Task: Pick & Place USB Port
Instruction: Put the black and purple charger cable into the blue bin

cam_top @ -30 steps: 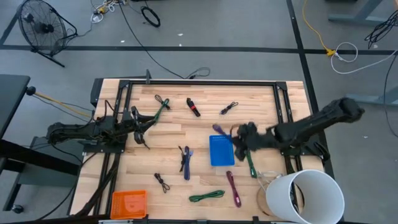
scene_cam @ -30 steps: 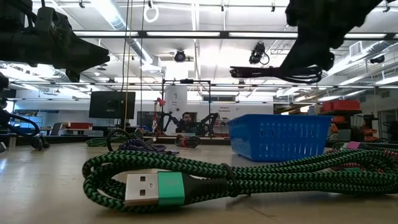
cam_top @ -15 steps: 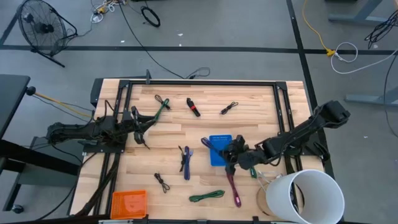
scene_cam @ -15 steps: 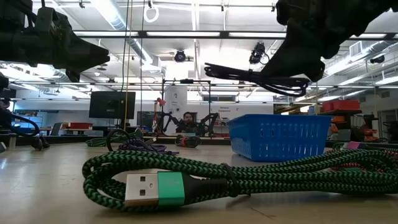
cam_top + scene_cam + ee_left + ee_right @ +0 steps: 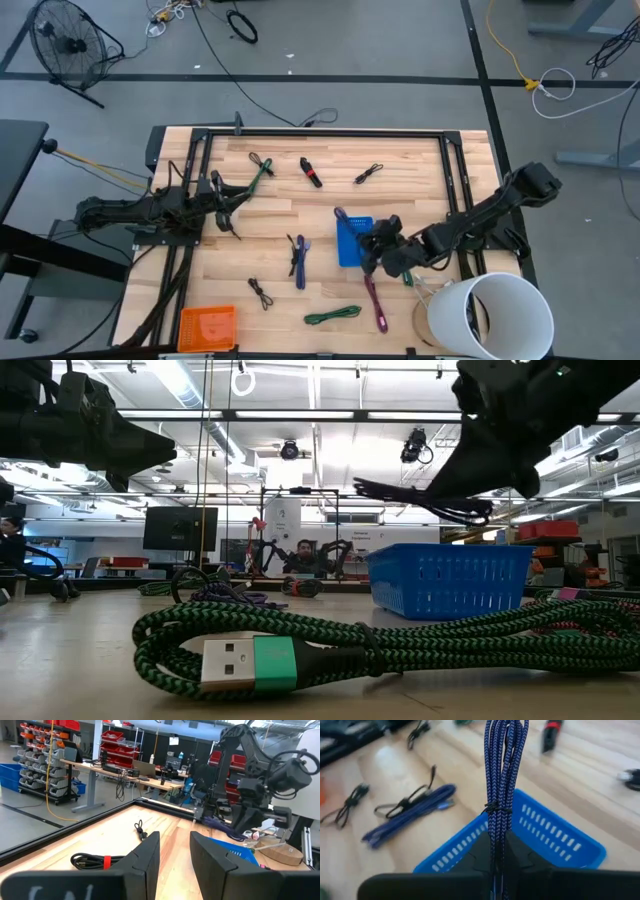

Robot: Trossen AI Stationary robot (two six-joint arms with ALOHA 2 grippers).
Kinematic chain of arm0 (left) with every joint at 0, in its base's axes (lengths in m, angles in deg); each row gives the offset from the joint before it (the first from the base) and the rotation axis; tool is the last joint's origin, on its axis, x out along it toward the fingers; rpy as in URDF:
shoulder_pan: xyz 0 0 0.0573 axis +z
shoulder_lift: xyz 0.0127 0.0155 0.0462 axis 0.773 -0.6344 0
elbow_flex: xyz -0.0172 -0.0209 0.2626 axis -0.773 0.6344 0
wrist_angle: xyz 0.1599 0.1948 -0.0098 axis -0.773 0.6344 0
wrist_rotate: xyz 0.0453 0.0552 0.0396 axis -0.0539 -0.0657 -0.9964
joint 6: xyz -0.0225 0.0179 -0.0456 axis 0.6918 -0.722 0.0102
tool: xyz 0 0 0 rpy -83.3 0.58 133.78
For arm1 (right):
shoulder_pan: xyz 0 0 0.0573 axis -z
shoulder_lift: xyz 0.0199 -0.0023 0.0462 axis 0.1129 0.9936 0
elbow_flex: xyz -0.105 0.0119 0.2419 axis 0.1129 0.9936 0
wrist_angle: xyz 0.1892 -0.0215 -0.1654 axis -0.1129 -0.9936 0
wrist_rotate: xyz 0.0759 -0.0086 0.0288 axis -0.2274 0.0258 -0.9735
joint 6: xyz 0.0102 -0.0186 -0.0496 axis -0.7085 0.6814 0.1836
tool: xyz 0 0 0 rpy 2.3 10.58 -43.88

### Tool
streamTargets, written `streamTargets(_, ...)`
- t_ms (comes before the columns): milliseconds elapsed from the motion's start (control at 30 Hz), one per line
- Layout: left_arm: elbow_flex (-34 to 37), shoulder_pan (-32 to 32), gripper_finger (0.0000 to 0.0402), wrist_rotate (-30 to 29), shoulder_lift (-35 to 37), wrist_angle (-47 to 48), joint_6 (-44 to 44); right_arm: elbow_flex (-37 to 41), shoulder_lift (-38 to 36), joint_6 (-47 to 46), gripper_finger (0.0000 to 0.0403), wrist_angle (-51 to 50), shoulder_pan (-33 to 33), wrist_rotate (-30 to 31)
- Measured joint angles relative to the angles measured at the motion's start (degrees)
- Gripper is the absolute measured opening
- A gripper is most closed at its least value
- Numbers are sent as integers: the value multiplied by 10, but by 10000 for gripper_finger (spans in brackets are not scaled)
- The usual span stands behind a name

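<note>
The right gripper was squeezed tight on a bundled purple cable. It held the cable by one end, so the rest stuck out past the fingers. The cable was up in the air, not touching anything. Right under the gripper sat the blue basket, probably because that was where the cable had to go. Holding it high let it clear the basket's wall.

The left gripper waited far off at the other side of the desk, out of the way. Its fingers had a small gap and held nothing.

More cables lay on the desk near the right gripper, like the green cable.
</note>
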Motion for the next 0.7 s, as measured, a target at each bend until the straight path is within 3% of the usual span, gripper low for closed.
streamTargets(167,0,0,112,0,0,2,3,0,14,-27,16,-1,1,22)
streamTargets(700,0,0,112,0,0,3,3,0,27,-47,16,-7,-9,-7)
